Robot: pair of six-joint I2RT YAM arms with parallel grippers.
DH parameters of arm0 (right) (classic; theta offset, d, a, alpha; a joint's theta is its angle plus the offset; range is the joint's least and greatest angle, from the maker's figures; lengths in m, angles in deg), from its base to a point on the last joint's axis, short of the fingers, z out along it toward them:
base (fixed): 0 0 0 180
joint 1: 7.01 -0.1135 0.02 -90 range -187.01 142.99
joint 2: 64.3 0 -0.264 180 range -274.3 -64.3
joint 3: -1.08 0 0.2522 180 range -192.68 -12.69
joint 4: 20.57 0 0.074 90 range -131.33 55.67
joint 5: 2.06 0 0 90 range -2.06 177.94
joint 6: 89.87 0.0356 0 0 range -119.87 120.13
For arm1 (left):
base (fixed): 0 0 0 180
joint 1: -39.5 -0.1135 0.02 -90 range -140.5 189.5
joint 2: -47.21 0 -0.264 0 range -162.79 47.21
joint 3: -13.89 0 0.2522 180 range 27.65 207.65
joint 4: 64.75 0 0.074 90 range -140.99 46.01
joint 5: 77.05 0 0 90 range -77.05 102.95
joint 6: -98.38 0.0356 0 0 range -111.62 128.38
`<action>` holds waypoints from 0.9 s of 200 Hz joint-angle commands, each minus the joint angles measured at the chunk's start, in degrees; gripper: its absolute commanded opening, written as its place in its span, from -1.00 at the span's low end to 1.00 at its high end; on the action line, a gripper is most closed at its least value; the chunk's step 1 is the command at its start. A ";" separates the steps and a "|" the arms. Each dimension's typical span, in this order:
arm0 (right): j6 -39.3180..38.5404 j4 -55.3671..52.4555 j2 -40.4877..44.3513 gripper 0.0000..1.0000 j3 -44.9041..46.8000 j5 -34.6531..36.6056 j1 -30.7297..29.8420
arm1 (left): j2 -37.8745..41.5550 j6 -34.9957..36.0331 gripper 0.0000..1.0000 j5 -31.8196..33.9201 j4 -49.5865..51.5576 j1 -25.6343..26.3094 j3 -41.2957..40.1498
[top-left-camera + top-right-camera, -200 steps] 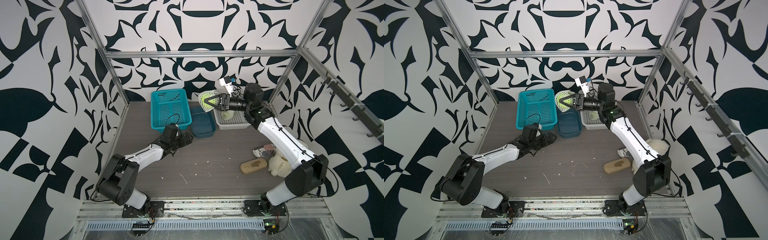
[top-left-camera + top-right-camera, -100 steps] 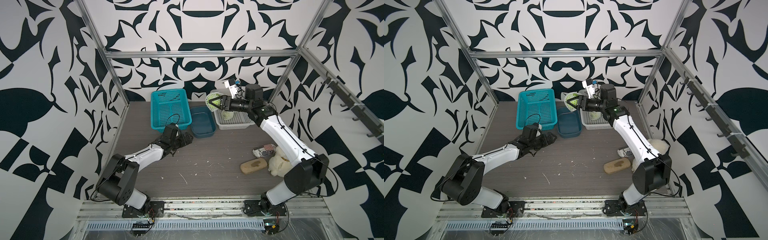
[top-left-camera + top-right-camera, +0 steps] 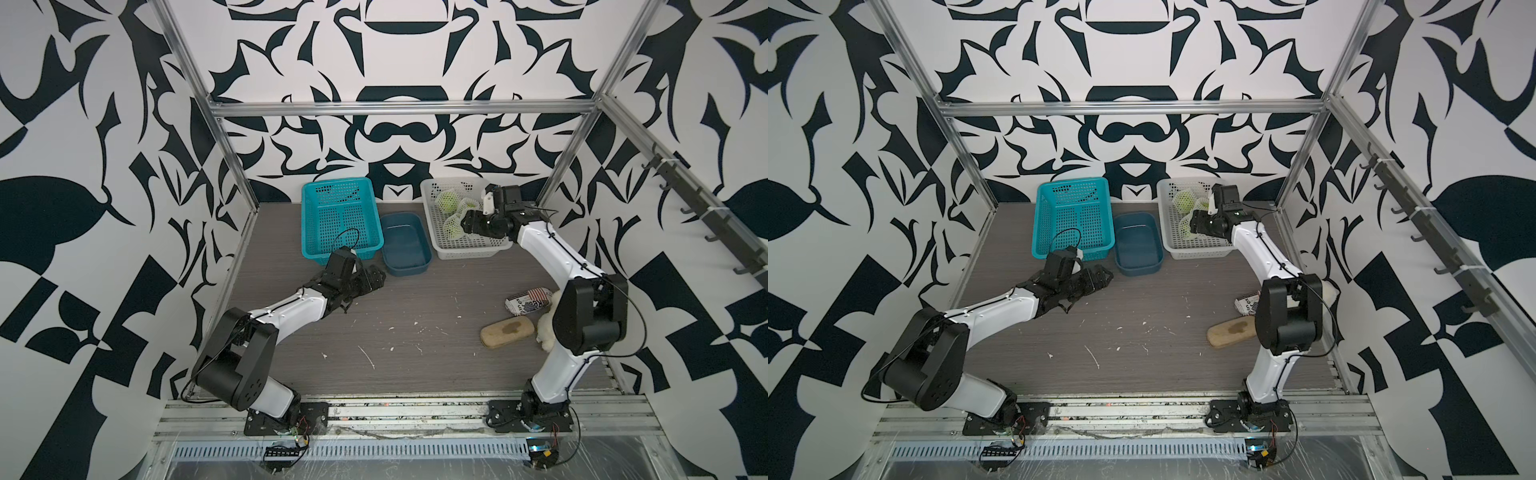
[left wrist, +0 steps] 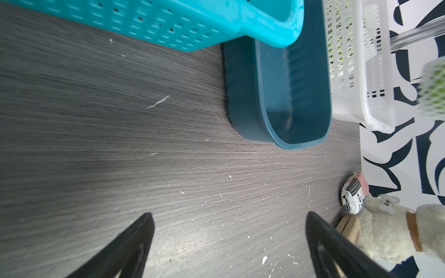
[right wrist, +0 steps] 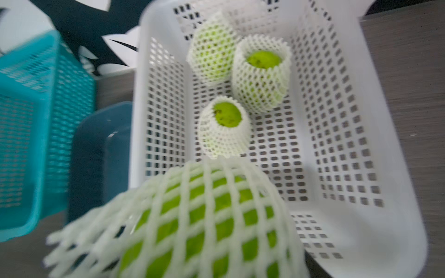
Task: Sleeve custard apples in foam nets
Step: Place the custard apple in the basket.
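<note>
Right gripper (image 3: 460,224) is partly closed around a custard apple (image 5: 199,216) that's already in its foam net (image 5: 207,168); the fruit hides the fingers in the wrist view. The fruit hangs over the white basket (image 3: 469,251), clear of its floor. Three other sleeved apples (image 5: 224,127) sit clustered on the basket floor. Left gripper (image 4: 230,214) is spread fully wide, holding nothing, low over the table (image 4: 120,144) just in front of the teal basket (image 3: 345,249). A dark blue tray (image 3: 405,270) sits between the two baskets.
</note>
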 commanded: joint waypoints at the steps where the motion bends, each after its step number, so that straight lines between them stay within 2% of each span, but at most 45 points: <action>1: -5.21 -3.40 -2.44 0.47 -4.62 12.79 -0.23 | -0.36 1.16 0.99 0.48 1.64 -0.22 0.79; 31: -7.02 -5.23 -9.47 0.48 -10.22 18.94 -0.25 | -0.36 1.18 0.99 0.53 1.98 -0.20 0.87; 77: -7.53 -7.62 -19.20 0.49 -19.51 20.90 -0.07 | 0.15 1.66 0.99 1.34 3.18 -0.15 1.08; 116: -6.31 -9.14 -24.61 0.50 -23.79 19.36 0.47 | -0.11 1.80 0.99 1.34 3.17 -0.15 1.19; 180: -5.48 -10.83 -27.65 0.53 -25.74 17.16 1.45 | -0.78 2.16 0.99 1.13 3.53 -0.16 2.35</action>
